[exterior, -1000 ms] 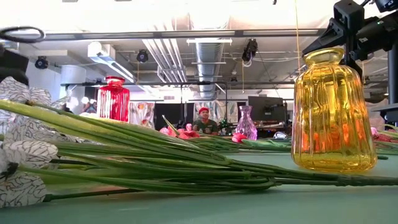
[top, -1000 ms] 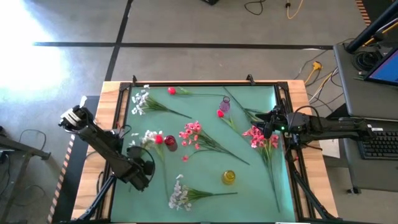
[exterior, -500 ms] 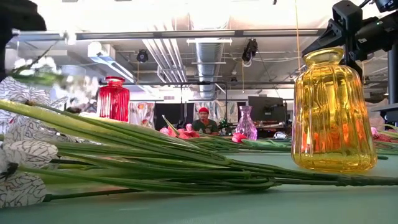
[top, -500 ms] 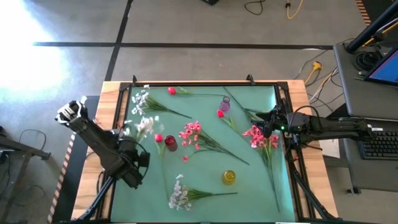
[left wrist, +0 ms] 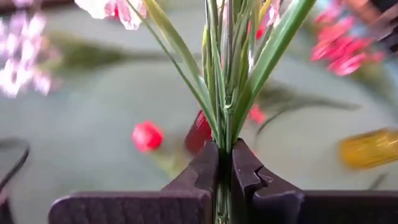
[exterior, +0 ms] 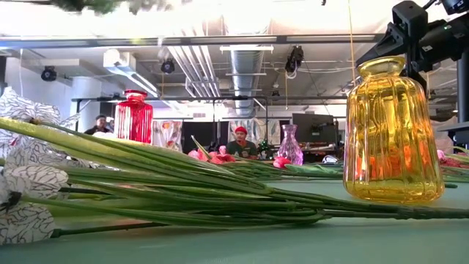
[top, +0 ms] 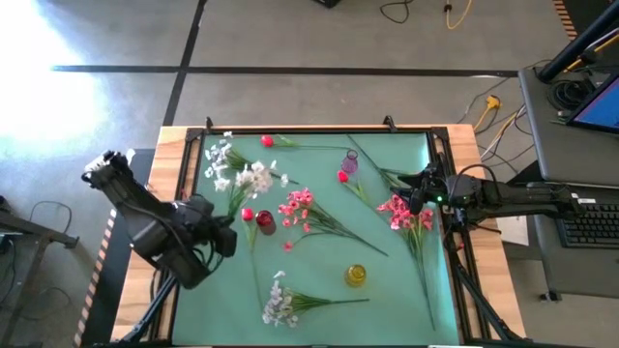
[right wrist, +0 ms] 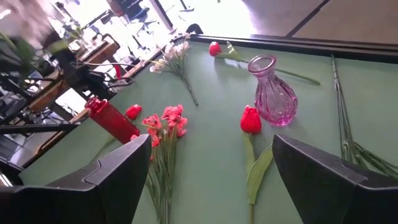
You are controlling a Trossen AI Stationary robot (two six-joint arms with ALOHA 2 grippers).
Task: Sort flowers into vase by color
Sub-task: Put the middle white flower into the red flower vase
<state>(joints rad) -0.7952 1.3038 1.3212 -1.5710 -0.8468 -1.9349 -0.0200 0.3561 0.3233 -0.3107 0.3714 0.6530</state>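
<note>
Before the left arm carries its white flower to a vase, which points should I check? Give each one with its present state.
1. Left end effector shut on the white spray stem: ok.
2. Spray lifted off the green mat: ok.
3. Red vase upright: ok.
4. Yellow vase and purple vase upright: ok.
5. Right end effector open and empty, waiting at the mat's right edge over the pink spray: ok.
6. Which vase takes white flowers: cannot tell.

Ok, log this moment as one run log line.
left gripper: shut on white flower spray, lifted | right gripper: open, by pink flowers | vases: no flowers in them
</note>
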